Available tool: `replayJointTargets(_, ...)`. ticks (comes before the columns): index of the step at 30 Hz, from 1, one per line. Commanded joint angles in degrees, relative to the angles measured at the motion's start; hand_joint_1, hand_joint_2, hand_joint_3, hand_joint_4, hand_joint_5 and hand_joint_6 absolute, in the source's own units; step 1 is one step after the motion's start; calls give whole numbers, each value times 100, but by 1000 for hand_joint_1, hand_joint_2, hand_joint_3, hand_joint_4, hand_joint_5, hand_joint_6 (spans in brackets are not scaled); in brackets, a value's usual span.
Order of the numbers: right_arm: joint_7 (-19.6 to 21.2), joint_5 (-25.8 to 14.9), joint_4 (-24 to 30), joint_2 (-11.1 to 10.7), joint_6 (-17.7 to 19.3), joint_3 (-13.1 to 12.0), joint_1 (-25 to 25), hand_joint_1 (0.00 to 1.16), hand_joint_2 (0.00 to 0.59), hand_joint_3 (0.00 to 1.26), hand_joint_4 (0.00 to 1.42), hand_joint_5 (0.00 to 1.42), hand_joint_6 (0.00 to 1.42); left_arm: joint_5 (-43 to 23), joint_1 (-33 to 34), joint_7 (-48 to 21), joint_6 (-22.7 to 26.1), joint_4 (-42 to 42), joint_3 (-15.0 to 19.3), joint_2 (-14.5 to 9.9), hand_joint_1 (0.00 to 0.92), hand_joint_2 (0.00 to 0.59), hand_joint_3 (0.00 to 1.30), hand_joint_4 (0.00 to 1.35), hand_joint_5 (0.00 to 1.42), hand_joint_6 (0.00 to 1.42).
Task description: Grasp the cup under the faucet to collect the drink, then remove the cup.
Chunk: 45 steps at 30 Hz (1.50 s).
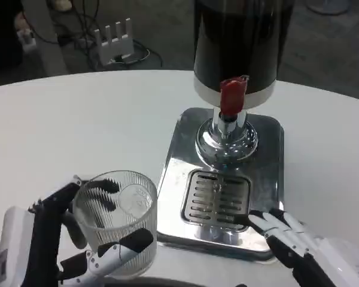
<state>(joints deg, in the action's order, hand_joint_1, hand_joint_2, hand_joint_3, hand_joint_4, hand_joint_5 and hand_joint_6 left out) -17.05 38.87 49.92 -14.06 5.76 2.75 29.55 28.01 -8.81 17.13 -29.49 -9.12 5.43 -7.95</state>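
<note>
Left hand [60, 239] fingers wrapped round cup [116, 218] — right hand [290, 239] empty, fingers loosely spread.

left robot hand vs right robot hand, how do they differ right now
The left robot hand grips the ribbed clear cup on the white table; the right robot hand holds nothing, its fingertips hovering by the dispenser's metal drip tray. Both have white-and-black fingers.

Our left robot hand [78, 239] sits low at the left, fingers wrapped around what it holds, thumb across the front. Our right robot hand [293, 239] lies low at the right, fingers extended together, holding nothing.
</note>
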Motion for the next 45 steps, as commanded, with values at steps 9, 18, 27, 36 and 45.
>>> replayJointTargets(9, -4, -153, 12, -3, -248, -203, -68, 439, 420, 145, 73, 0, 0, 125, 1453, 276, -370, 1418, -54, -561, 593, 35, 790, 820, 944, 1168)
replayJointTargets(18, 30, -136, 30, -3, -258, -221, -33, 439, 420, 145, 73, 0, 0, 764, 2366, 1160, -178, 2540, -350, -545, 596, 34, 790, 814, 944, 1168)
replayJointTargets(27, -14, -104, -50, -25, -352, -220, -193, 439, 420, 145, 73, 0, 0, 1056, 3597, 1853, -88, 4319, -939, -668, 596, 33, 801, 813, 944, 1169)
replayJointTargets(36, 18, -167, -12, -44, -366, -358, -97, 439, 420, 145, 73, 0, 0, 1155, 4646, 2172, -262, 5594, -1541, -850, 576, 19, 806, 813, 955, 1184)
replayJointTargets(45, 82, -274, -31, -40, -293, -521, 88, 439, 420, 145, 73, 0, 0, 1170, 5423, 2373, -97, 6575, -2126, -559, 558, 24, 806, 813, 955, 1184)
